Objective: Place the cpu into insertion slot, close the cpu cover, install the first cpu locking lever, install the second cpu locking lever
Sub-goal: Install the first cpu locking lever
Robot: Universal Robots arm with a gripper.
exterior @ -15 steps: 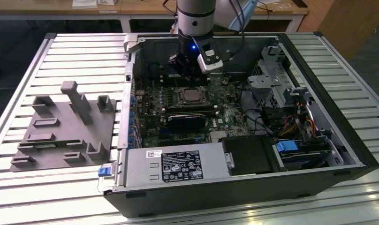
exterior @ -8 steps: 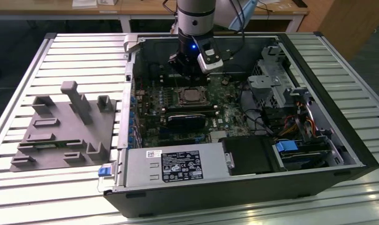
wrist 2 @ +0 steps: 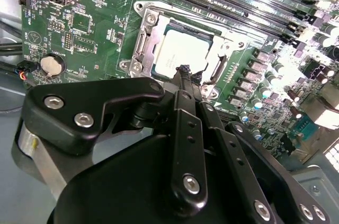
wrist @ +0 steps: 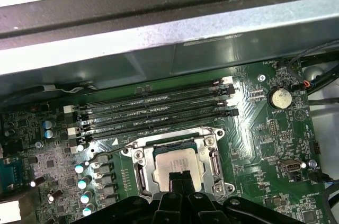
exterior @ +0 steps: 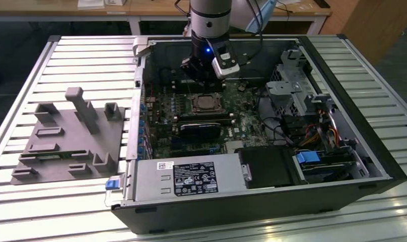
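1. The cpu (wrist 2: 180,52) lies in the insertion slot (exterior: 193,103), with the cpu cover (wrist 2: 144,41) down flat around it.
2. My jaws, pressed together, hover close over that slot.

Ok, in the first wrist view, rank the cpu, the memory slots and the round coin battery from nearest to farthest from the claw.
1. cpu: right at the tip of the claw.
2. memory slots: beyond the cpu, toward the case wall.
3. coin battery: farthest, off diagonally past the slots' ends.
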